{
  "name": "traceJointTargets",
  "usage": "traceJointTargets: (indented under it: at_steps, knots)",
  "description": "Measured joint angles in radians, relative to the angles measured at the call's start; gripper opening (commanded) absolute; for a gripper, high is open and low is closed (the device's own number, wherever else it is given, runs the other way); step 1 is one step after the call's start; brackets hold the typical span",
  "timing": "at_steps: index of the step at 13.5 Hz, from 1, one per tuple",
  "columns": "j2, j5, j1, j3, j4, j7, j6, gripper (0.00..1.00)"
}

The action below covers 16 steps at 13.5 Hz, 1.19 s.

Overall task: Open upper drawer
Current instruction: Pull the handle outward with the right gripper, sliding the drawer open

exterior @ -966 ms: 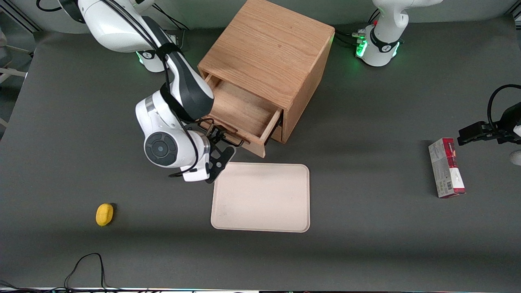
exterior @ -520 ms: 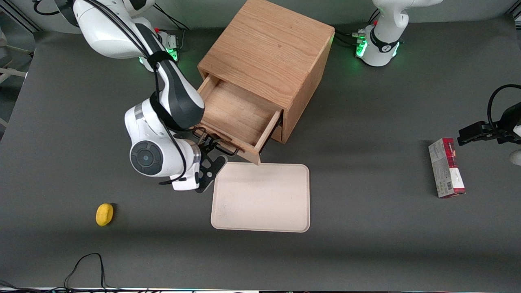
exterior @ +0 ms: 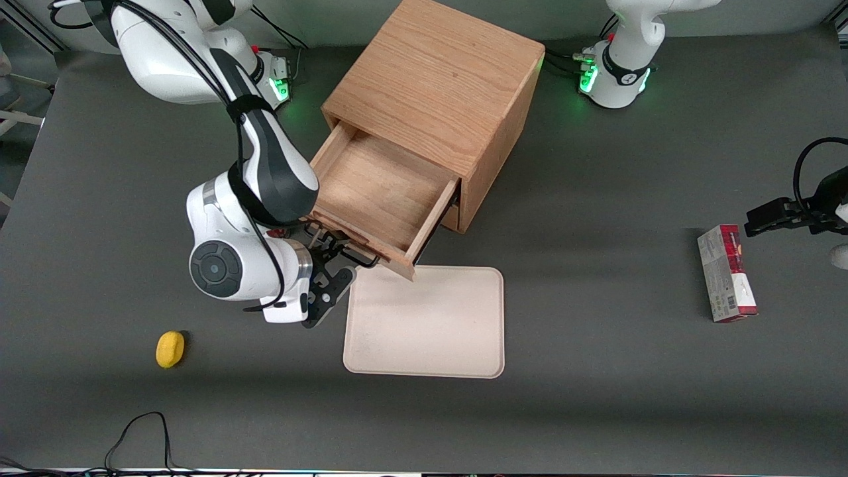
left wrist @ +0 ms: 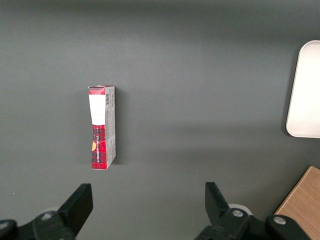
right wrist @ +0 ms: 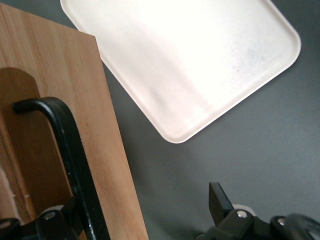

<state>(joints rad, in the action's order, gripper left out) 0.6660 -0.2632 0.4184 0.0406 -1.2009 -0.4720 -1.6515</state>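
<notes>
The front view gives the whole layout: the oak cabinet (exterior: 437,99) sits in the upper middle of the frame, with the upper drawer (exterior: 374,199) pulled well out of it toward the camera, its bare wooden floor showing. The drawer's front corner hangs over the edge of the pale tray (exterior: 424,322) lying on the grey surface (exterior: 596,397). A small yellow object (exterior: 170,348) sits at lower left of that frame and a red-and-white box (exterior: 727,273) at the right, toward the parked arm's end.

The right wrist view shows what the front one can't: the black handle (right wrist: 75,160) up close against the drawer's front panel, with one finger (right wrist: 220,202) out over the grey surface beside the panel (the other is lost low down by the handle). The fingers look spread to either side of the handle, but they don't pinch it.

The arm reaches down from upper left of the front frame, wrist bent, with the gripper (exterior: 331,255) at the drawer front.

The lower drawer is hidden under the open one.
</notes>
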Motion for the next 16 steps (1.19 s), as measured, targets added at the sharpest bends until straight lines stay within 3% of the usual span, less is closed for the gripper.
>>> traceJointTargets:
  at_steps: [16]
  knots:
    - [0.027, -0.011, -0.065, 0.000, 0.041, 0.000, -0.013, 1.00]
